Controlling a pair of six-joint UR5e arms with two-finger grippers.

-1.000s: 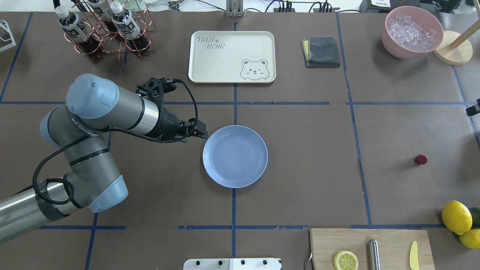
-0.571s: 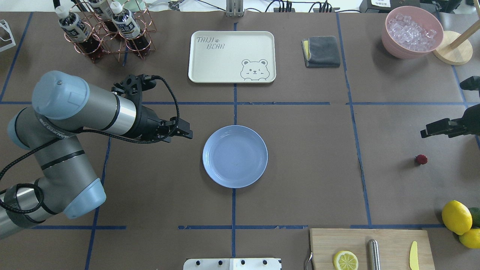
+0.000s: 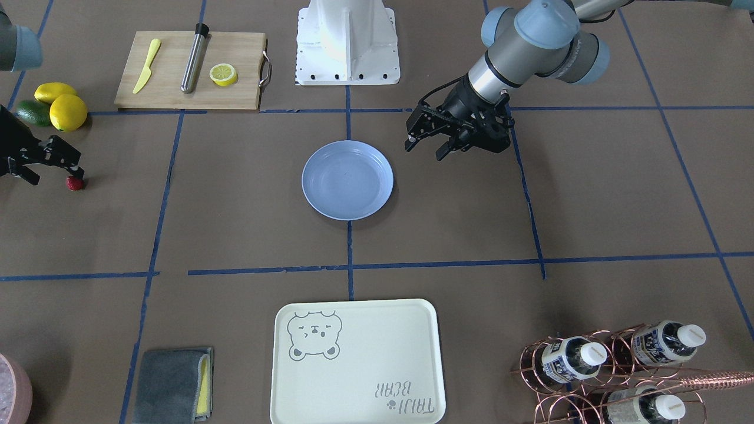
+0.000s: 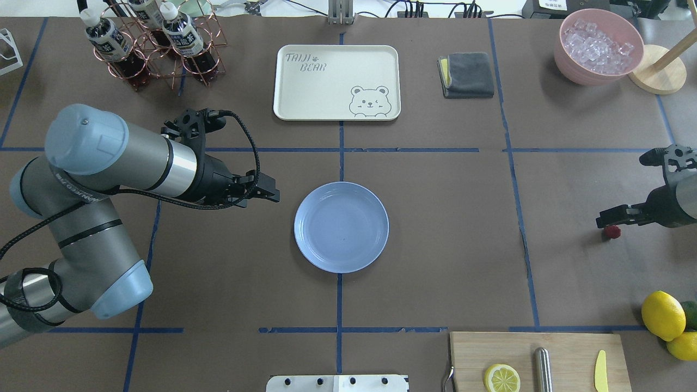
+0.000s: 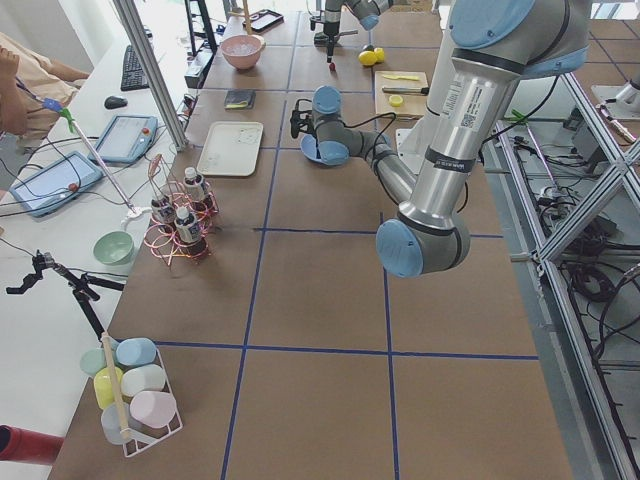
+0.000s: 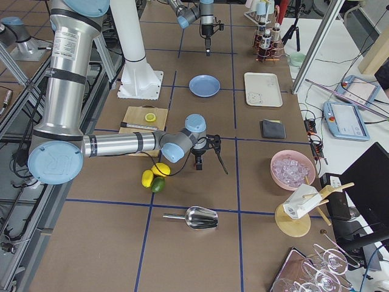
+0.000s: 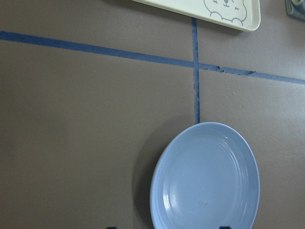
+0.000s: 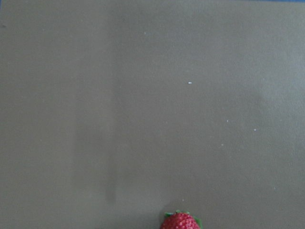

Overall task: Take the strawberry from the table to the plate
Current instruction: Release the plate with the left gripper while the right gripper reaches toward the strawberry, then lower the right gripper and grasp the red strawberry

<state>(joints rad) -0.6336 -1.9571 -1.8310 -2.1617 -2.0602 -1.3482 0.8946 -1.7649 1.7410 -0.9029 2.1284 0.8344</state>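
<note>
Over the right side of the table (image 4: pixel 572 163), the right gripper (image 3: pixel 57 175) hangs low with its jaws spread and nothing between them, and the strawberry (image 4: pixel 612 232) lies on the table just beside its fingertips, on the side nearer the robot; whether a finger touches the berry cannot be told. From the right wrist the berry shows only at the bottom edge, centred. Well apart, at the table's middle, sits the plate (image 4: pixel 341 227), and the left gripper (image 4: pixel 272 191), likewise spread and holding nothing, hovers just off its left rim.
</note>
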